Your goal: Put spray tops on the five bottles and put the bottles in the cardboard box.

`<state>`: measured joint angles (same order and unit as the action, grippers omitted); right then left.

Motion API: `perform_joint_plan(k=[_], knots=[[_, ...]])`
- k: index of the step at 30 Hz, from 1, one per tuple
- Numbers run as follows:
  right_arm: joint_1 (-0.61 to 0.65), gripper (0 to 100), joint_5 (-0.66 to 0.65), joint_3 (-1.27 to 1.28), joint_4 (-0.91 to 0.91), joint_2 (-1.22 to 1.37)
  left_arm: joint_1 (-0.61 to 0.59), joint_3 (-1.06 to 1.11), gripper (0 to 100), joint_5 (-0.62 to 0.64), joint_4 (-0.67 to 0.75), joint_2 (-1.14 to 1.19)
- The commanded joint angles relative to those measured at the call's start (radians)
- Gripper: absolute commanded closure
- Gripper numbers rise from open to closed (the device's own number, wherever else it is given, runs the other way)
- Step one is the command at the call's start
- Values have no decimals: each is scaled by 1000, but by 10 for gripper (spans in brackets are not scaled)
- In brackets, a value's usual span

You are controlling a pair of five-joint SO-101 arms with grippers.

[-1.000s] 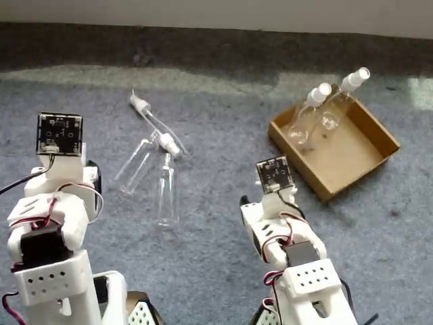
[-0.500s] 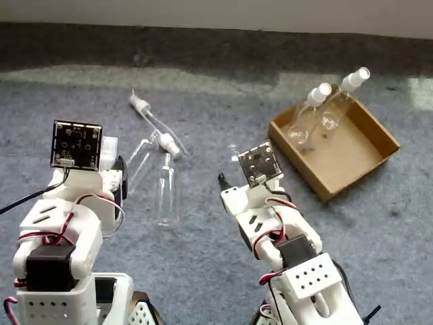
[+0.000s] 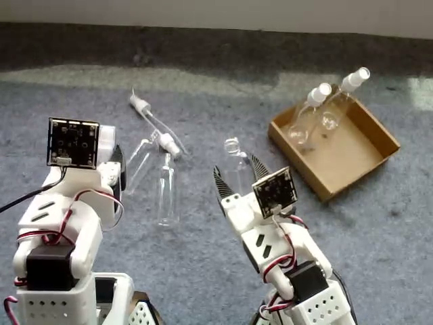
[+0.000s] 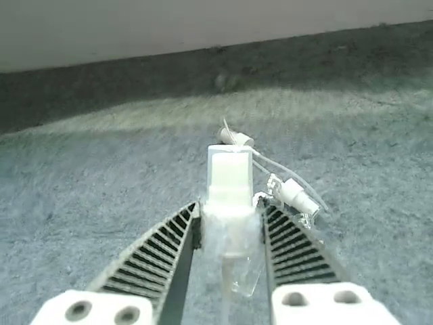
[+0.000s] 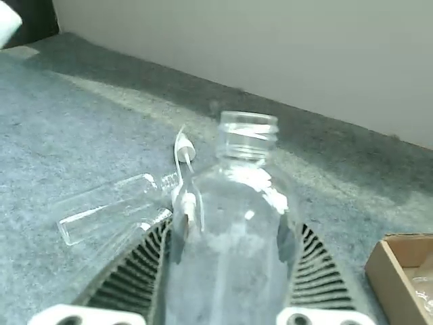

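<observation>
- left claw (image 4: 229, 205) — clamped shut on a white spray top (image 4: 230, 172).
- right claw (image 5: 235, 229) — closed around an uncapped bottle (image 5: 237, 196), neck pointing away from the arm.
- cardboard box (image 3: 358, 166): two capped bottles (image 3: 306, 112) (image 3: 338, 101) lie inside.
- two bare bottles (image 3: 137, 162) (image 3: 166, 189) and two loose tops (image 3: 141, 105) (image 3: 169, 144) lie on the worktop (image 3: 203, 88), well apart from the box.
</observation>
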<state>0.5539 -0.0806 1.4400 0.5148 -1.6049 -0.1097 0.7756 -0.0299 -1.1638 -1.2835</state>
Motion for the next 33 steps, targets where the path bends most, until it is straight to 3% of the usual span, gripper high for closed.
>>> perform_joint_plan(k=[1, 6, 20, 29, 33], knots=[[-15, 875, 11, 35, -30, -81, 79, -54, 995, 32, 92, -10], [-18, 875, 11, 140, -31, -213, 177, -84, 995, 256, 120, -10], [-13, 875, 11, 220, -31, -234, 510, -113, 995, 265, 433, -1], [-13, 875, 11, 220, -31, -234, 526, 38, 995, 276, 891, -8], [-13, 875, 11, 217, -31, -236, 509, 56, 995, 453, 964, -10]])
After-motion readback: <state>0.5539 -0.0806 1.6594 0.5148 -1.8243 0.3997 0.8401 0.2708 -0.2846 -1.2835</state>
